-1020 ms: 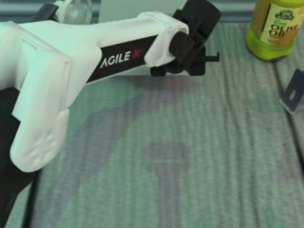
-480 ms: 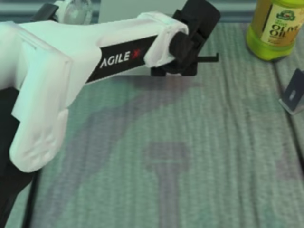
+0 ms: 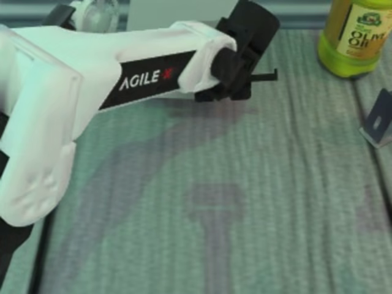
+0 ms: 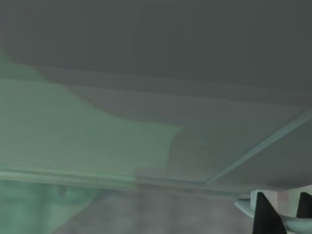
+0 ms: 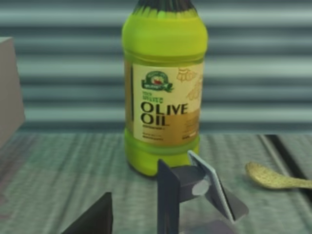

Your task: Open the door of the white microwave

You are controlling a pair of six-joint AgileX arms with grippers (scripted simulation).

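While right beside fingers (image 3: 260,76), the white microwave (image 3: 177,12).

The tabletop (image 3: 275,202) looks like matt, greenish-grey wood with fine ridged grain. The olive oil bottle (image 5: 165,92), centre frame, is glossy yellow-green plastic with a smooth paper label. The left arm's casing (image 3: 92,73) is smooth white plastic.

Left arm (image 3: 110,79): white casing, black band lettered AGILEX; black wrist, black pincer (image 3: 254,78).
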